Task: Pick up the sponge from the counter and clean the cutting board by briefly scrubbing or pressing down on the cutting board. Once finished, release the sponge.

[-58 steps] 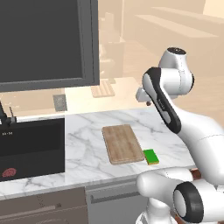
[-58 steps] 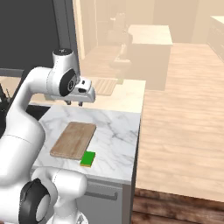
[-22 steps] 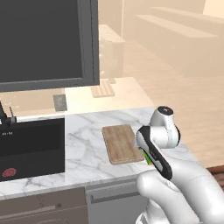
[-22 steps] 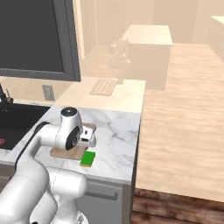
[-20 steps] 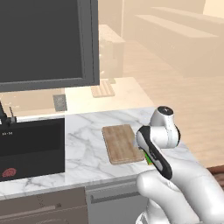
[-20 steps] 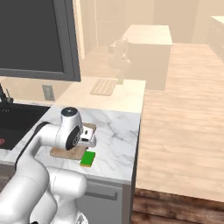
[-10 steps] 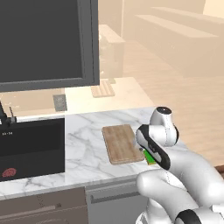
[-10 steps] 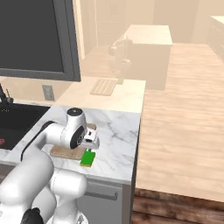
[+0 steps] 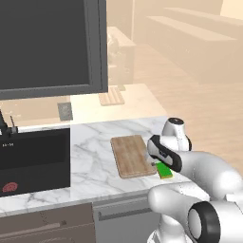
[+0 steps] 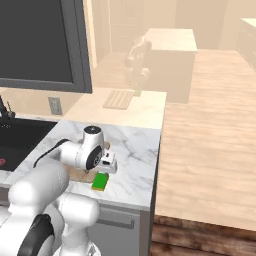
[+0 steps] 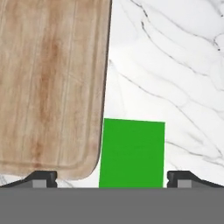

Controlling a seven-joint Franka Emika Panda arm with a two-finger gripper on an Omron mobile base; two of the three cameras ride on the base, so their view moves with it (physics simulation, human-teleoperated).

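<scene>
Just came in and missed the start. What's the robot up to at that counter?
The white arm is bent low over the marble counter, with its gripper open just above a small green sponge. In the hand view the fingers straddle the sponge, nothing held yet. The sponge lies on the counter right beside the wooden cutting board, which is bare. It looks poised to grab the sponge.

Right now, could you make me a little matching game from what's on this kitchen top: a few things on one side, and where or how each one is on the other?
Things:
1. sponge
2. cutting board
3. fingers
4. counter

Descriptions:
A. white marble with grey veins
B. spread wide apart, holding nothing
C. bright green, lying on the marble beside the board's edge
D. light brown wood with rounded corners

Pairs: 1-C, 2-D, 3-B, 4-A
</scene>
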